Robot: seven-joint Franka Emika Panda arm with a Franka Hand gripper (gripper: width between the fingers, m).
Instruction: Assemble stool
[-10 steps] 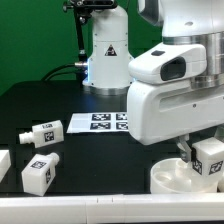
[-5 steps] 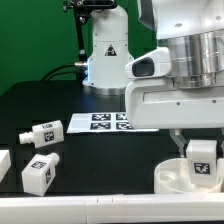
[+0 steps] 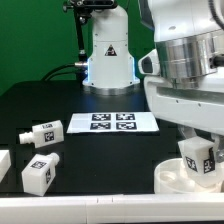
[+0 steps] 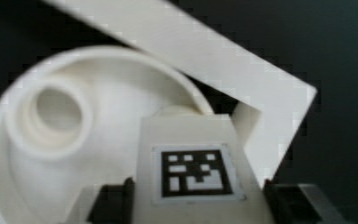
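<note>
Black table: one seat, two loose legs; claw grips another leg.

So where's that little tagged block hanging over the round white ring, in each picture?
Exterior view: the leg is at the lower right, its tag facing the camera, just over the seat ring.
Wrist view: the leg is close up, gripped between the hand's dark fingers, with the seat ring behind it.
Shared landmark: the seat ring.
</note>
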